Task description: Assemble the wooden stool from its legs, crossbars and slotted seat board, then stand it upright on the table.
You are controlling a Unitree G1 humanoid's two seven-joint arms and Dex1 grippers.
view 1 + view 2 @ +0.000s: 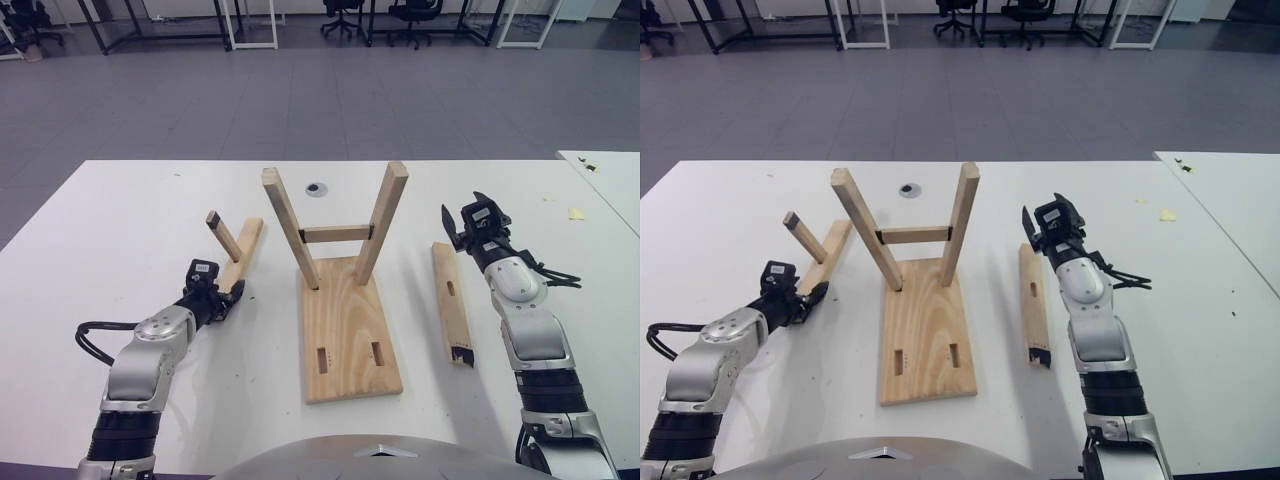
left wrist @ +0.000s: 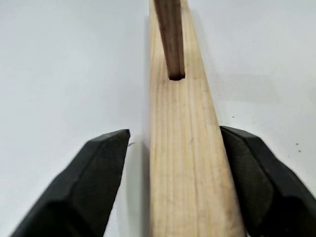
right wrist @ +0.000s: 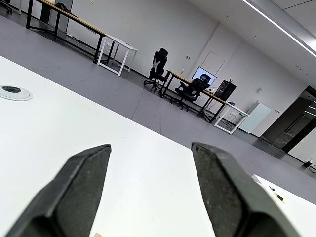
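The slotted seat board lies flat mid-table. Two legs stand slanted in its far slots, joined by a crossbar. To its left a loose leg lies on the table with a short crossbar stuck in it. My left gripper is open and straddles that leg's near end; one finger is against the wood and the other stands off it. Another loose leg lies to the board's right. Just past its far end my right gripper hangs open with nothing in it.
A round cable port sits in the white table behind the stool. A second table stands at the right. A black cable loops beside my left arm. Bare tabletop lies to the far left and far right.
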